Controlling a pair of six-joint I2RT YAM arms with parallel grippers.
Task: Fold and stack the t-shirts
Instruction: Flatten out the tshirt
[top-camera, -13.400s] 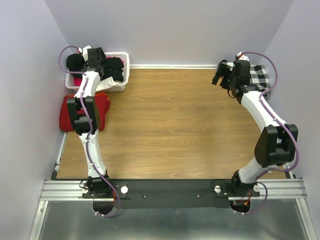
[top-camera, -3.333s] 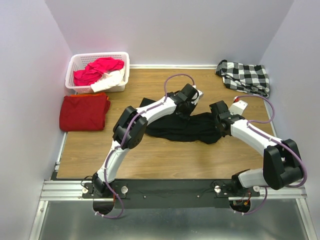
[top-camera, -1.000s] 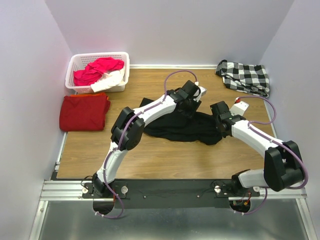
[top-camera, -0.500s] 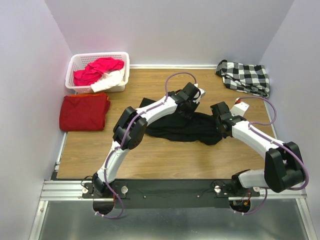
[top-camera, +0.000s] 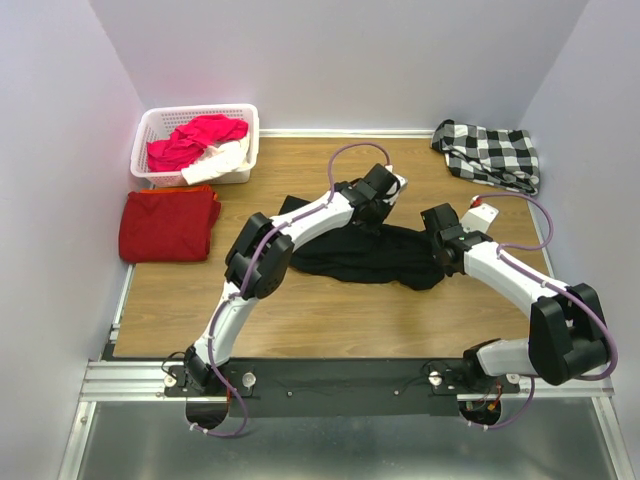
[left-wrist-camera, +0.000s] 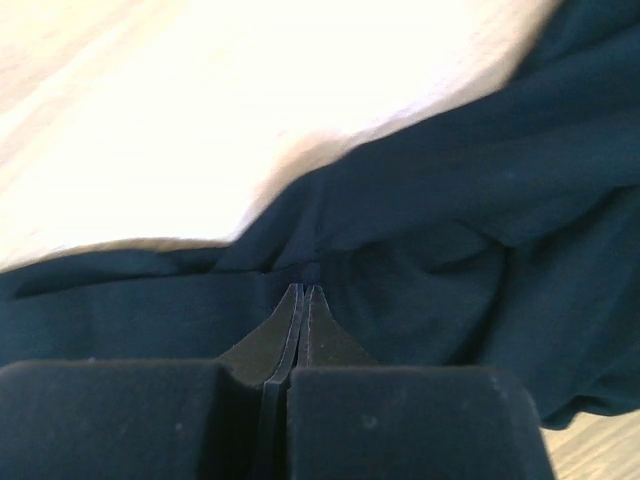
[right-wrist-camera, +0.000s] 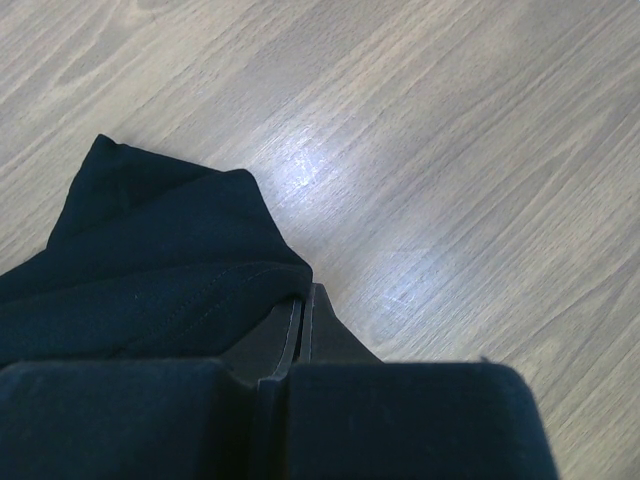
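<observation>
The black t-shirt lies crumpled in the middle of the wooden table; no print shows. My left gripper is down on its far edge. In the left wrist view its jaws are shut and pinch a pucker of the dark cloth. At the shirt's right end is my right gripper, shut with the stitched hem of the black t-shirt tucked between its fingers. The dark-red t-shirt lies folded at the table's left edge, away from both grippers.
A white basket with pink-red and white clothes stands at the back left. A black-and-white checked cloth lies at the back right. Walls close the table in on three sides.
My left gripper has moved from the basket to the far edge of the black t-shirt. The right arm has moved to the shirt's right end and shut its gripper, and the shirt has gone from the basket onto the table.
</observation>
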